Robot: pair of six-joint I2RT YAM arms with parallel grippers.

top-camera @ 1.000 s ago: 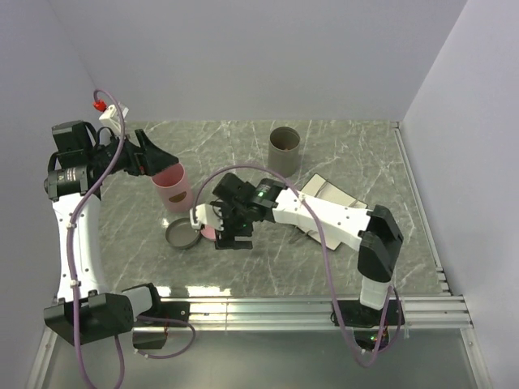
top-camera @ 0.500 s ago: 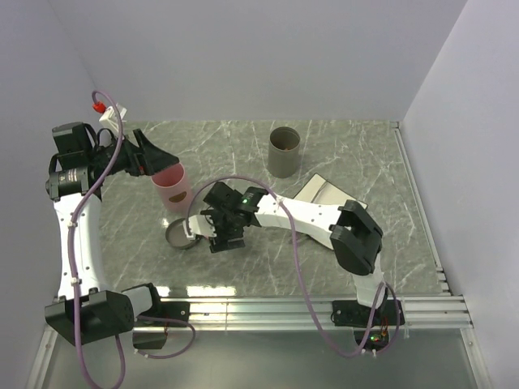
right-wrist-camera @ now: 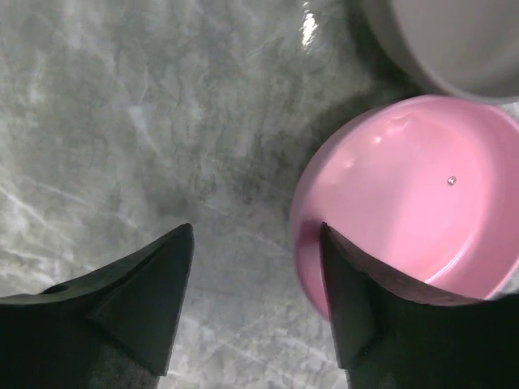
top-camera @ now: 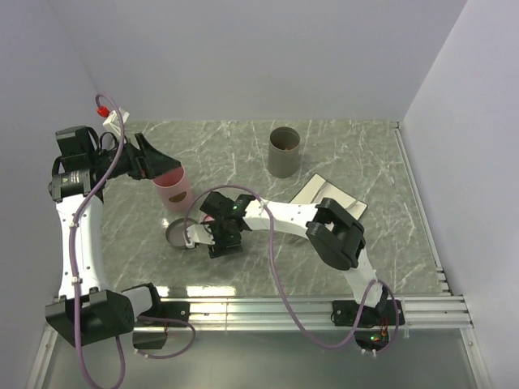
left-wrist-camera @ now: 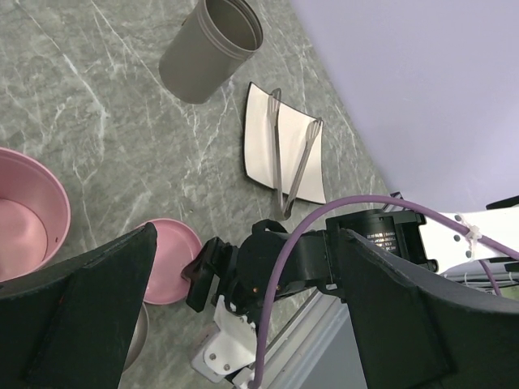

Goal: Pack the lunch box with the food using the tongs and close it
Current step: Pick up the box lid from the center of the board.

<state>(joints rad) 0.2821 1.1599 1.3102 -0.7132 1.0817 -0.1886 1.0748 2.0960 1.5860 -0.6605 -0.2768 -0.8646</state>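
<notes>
The pink lunch box pot (top-camera: pixel 173 188) stands upright at the left, and my left gripper (top-camera: pixel 165 168) hovers open well above its rim. Its shallow pink tray (right-wrist-camera: pixel 413 203) lies on the table beside a grey tray (right-wrist-camera: pixel 446 40). My right gripper (right-wrist-camera: pixel 255 300) is low over the pink tray's edge, open, one finger (right-wrist-camera: pixel 357 308) over the tray and the other over bare table. The tongs (left-wrist-camera: pixel 292 158) rest on the white square plate (left-wrist-camera: pixel 263 130) at the right. No food shows in any view.
A grey cup (top-camera: pixel 284 150) stands at the back centre. The grey tray (top-camera: pixel 178 237) sits just left of the right gripper. Walls close the table on three sides, and a metal rail (top-camera: pixel 308 308) runs along the near edge.
My right arm has swung left and folded in, bringing its gripper down to the pink tray's edge with the jaws narrowing. The left arm has barely moved.
</notes>
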